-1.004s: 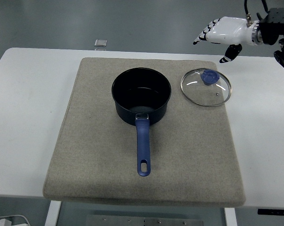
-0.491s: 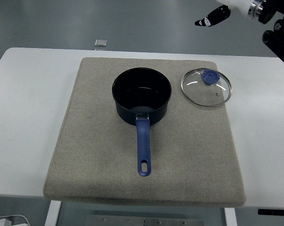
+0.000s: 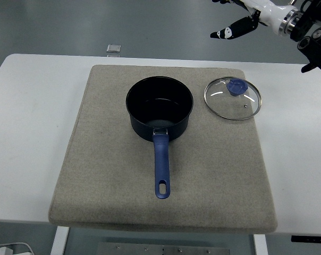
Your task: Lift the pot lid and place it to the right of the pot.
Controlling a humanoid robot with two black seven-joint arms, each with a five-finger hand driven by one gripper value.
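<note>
A dark blue pot [image 3: 159, 108] with a blue handle [image 3: 161, 166] pointing toward me stands uncovered on the beige mat [image 3: 96, 159]. A glass lid [image 3: 233, 99] with a blue knob [image 3: 237, 86] lies flat on the mat just right of the pot, apart from it. My right hand [image 3: 240, 18] is high at the top right, above and behind the lid, its black fingers spread and holding nothing. My left arm is out of view.
The mat covers most of the white table [image 3: 22, 133]. A small square object [image 3: 113, 48] lies on the floor beyond the table's far edge.
My right hand has risen from just above the lid to the picture's top edge and turned. The lid and pot have not moved.
</note>
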